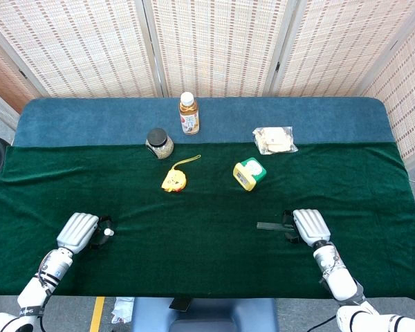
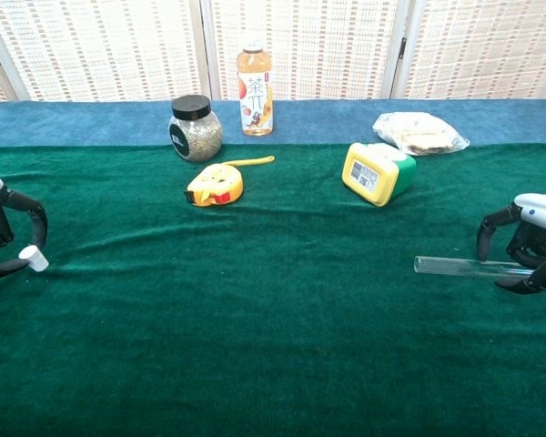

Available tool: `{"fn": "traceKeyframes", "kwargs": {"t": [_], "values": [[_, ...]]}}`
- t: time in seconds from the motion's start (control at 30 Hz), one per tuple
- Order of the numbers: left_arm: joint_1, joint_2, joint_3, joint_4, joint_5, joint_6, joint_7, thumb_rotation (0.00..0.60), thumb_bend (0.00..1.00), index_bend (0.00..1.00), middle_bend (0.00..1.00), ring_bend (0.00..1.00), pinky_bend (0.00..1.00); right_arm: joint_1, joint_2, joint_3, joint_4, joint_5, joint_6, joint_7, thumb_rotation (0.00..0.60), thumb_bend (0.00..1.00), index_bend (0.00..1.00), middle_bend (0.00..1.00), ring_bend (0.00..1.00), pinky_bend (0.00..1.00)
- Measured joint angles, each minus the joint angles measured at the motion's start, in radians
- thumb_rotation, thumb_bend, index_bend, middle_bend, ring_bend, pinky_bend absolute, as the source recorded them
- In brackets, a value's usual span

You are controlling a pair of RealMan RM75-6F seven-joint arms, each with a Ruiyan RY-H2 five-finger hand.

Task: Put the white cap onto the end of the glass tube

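pickup is the step we judge to be in hand, with cap and tube not yet brought together. at the left edge of the chest view our left hand point(image 2: 2, 238) pinches the white cap point(image 2: 32, 259) between its dark fingertips, low over the green cloth point(image 2: 273, 319); in the head view the same pair sits at the lower left. far across the frame, at the right edge, the glass tube point(image 2: 455, 266) lies flat on the cloth, its open end pointing toward the middle. our right hand point(image 2: 528, 244) curls over the tube's far end, fingers arched on both sides of it, but we cannot tell whether they clamp the glass or only bracket it. next, as we see it, the right hand needs a firm hold and a lift, then both hands come toward the centre so the cap lines up with the tube's open mouth. the tape measure point(image 2: 216, 185) sits well clear, higher in the frame.
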Motion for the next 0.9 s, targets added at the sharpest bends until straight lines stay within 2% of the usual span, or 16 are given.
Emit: {"fn": "traceKeyframes", "kwargs": {"t": [0.33,0.6,0.9], "values": [[0.001,-0.005,0.000,0.009,-0.003,-0.005,-0.004,0.600,0.50,0.54,1.00,0.88,0.80,0.018,0.001,-0.004,0.002,0.038,-0.010,-0.018,0.600,0.36,0.47,0.91,1.00,1.00],[0.002,-0.008,0.001,0.013,-0.005,-0.008,-0.003,0.600,0.50,0.54,1.00,0.88,0.80,0.027,0.000,-0.010,0.000,0.050,-0.010,-0.023,0.600,0.46,0.50,0.91,1.00,1.00],[0.001,-0.014,0.002,0.018,-0.010,-0.014,0.004,0.600,0.50,0.54,1.00,0.88,0.80,0.039,-0.003,-0.016,0.001,0.066,-0.014,-0.034,0.600,0.49,0.56,0.92,1.00,1.00]]}}
